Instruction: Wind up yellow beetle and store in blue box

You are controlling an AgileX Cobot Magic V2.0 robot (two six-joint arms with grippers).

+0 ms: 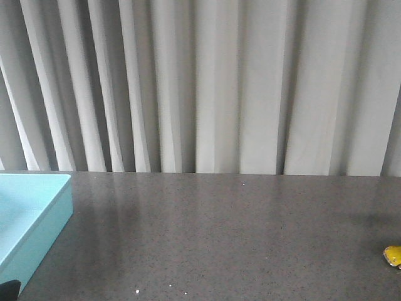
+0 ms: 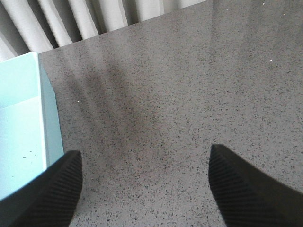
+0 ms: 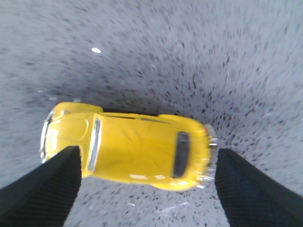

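Yellow beetle [image 1: 393, 256] on the grey speckled counter [image 1: 219, 232], far right edge of front view, mostly cut off by the frame. Blue box [image 1: 28, 216] on the counter at far left, also partly out of frame; well apart from the beetle.

Right wrist view: right end effector [image 3: 147, 187] spread wide, straddling the beetle [image 3: 128, 151] lengthwise, one black finger [image 3: 45, 191] at one end of the car, the other at the opposite end. Not clamped; contact with the car's ends not clear, frame blurred. Beetle roof-up, wheels on counter.

Left wrist view: left end effector [image 2: 142, 189] released, fingers [image 2: 52, 194] wide apart, nothing between them, only bare counter [image 2: 165, 94]. Blue box wall [image 2: 49, 118] just beside one finger.

Pleated grey curtain [image 1: 207, 81] behind the counter.
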